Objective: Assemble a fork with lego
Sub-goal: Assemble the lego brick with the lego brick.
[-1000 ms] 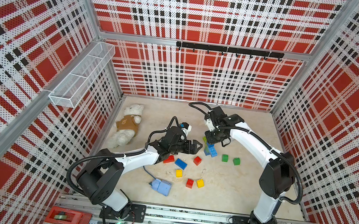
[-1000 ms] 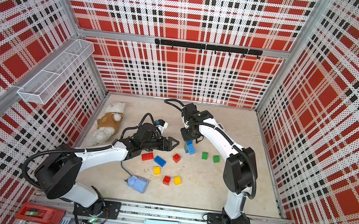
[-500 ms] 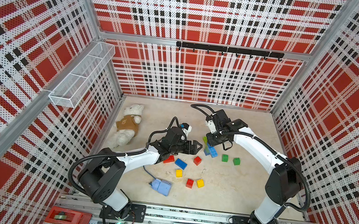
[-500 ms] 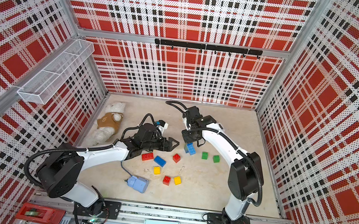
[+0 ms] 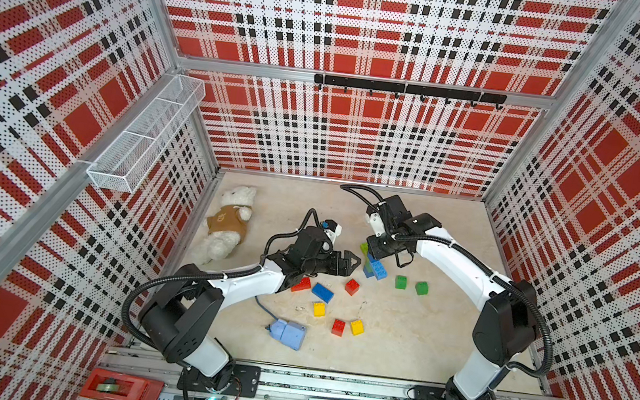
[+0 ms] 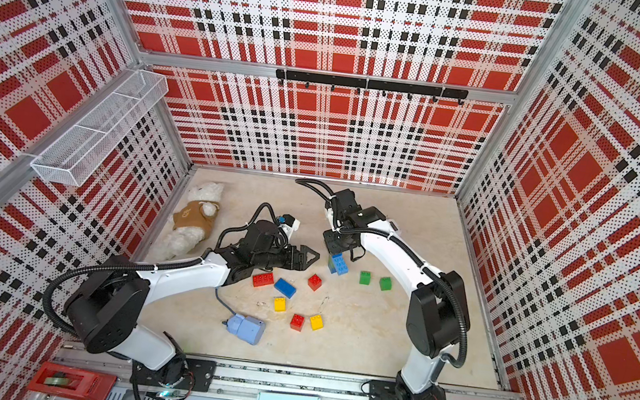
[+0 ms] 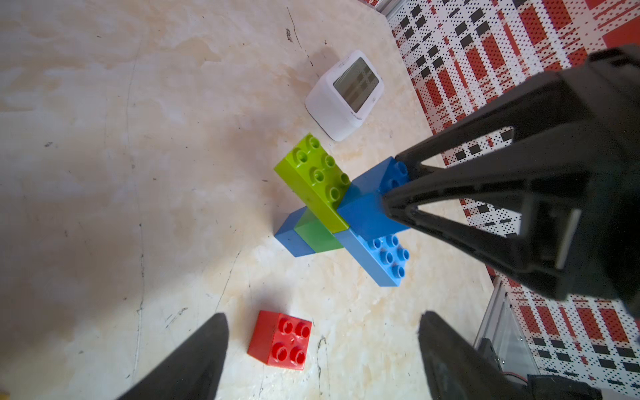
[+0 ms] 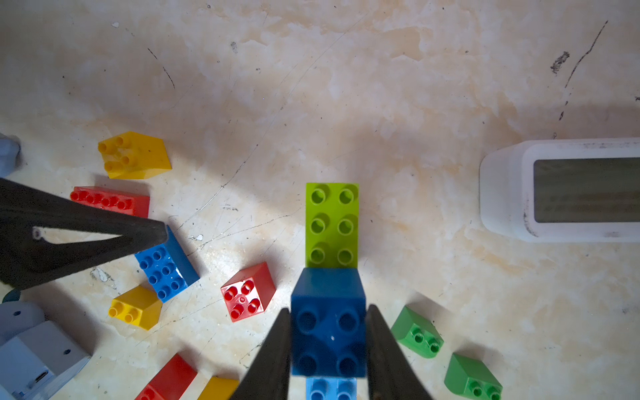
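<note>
A lab robot cell: perforated plaid panels (image 5: pixel 372 29) in aluminium framing (image 5: pixel 243 68) wall in a table (image 5: pixel 416 346); left arm (image 5: pixel 246 283) and right arm (image 5: pixel 456 263) bolted to a rail (image 5: pixel 329 381) at the table's front edge.

Stack top: dark-blue square (image 8: pixel 329 322), studs up, pinched between the right gripper (image 8: pixel 329 310) jaws.
Stack middle: lime oblong (image 8: pixel 331 225) juts ahead of those jaws; light-blue oblong (image 7: pixel 384 256) juts back, lower.
Stack base: green brick (image 7: pixel 317 235), blue brick (image 7: pixel 289 235), held above the tabletop.
Red square (image 7: pixel 280 341): loose, studs up, just ahead of the left gripper (image 7: pixel 322 317) jaws.
Green squares (image 5: pixel 401 282), (image 5: pixel 421 288): loose, beside the right jaws.
Red oblong (image 5: pixel 301 284), blue oblong (image 5: pixel 322 292): flat, behind the left jaws.
Yellow squares (image 5: pixel 319 309), (image 5: pixel 356 327), second red square (image 5: pixel 338 327): loose, well apart from both jaw pairs.
</note>
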Robot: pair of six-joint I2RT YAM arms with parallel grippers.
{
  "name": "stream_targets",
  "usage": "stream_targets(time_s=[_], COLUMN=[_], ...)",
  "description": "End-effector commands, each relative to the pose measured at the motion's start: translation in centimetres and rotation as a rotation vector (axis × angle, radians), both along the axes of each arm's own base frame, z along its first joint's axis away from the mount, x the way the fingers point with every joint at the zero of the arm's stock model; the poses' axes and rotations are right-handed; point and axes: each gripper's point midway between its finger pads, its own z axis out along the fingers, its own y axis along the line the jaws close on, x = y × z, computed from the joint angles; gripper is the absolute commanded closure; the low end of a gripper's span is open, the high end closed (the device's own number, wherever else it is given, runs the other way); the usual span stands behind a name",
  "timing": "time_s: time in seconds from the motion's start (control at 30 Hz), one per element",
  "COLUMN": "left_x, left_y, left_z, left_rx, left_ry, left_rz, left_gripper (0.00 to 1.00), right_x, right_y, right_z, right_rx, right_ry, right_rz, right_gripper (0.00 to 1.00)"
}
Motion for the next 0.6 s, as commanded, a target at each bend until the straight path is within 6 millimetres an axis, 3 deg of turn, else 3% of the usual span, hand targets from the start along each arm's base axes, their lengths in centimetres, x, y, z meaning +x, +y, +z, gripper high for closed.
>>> stream_targets(time_s=[0.0, 0.57], left_x=[0.7, 0.6], left_y=[-0.9, -1.6], left_z=[1.7, 1.8], left_rx=[-0.032, -0.038], left_ry=[-0.041, -0.040], left_rz=[-0.018, -0.038], left_gripper=[0.11, 0.11], right_x=[0.4, -0.6], right_y=[0.5, -0.3], right_z=[2.6, 1.9], right_rx=[0.058, 0.042], right_ry=[-0.060, -0.037], right_rz=[-0.004, 0.013], right_gripper=[0.71, 0.72])
